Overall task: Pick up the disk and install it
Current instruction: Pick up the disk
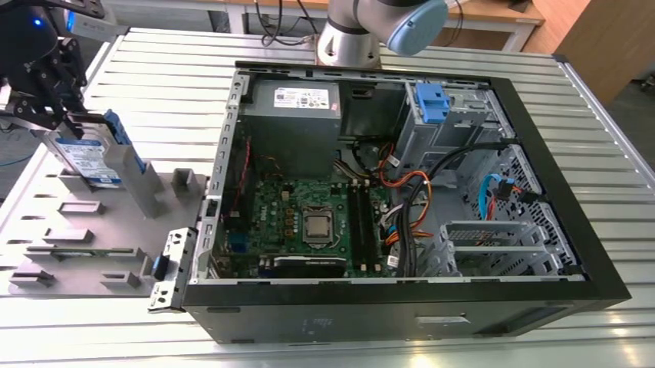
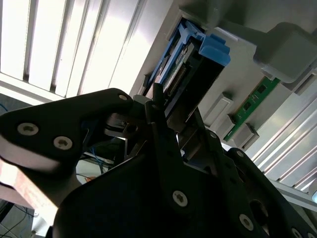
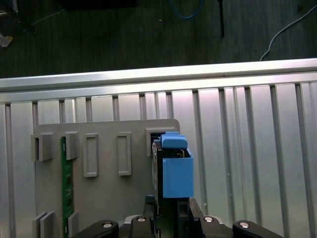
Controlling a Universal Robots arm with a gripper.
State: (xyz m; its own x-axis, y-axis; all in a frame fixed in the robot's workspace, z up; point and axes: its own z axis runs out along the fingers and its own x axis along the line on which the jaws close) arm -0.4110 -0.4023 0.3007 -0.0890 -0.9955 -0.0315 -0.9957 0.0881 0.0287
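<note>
At the upper left of the exterior view, the gripper [image 1: 67,126] squeezes the disk [image 1: 90,157] tight. The disk stands up on the grey tray [image 1: 103,230].

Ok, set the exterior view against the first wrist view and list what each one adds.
Exterior view: the open computer case, with its motherboard and power supply. First wrist view: the dark floor beyond the table edge, and a green memory stick slotted in the fixture tray. Both: the disk upright in that grey tray, the tool at it, and the slatted table.
</note>
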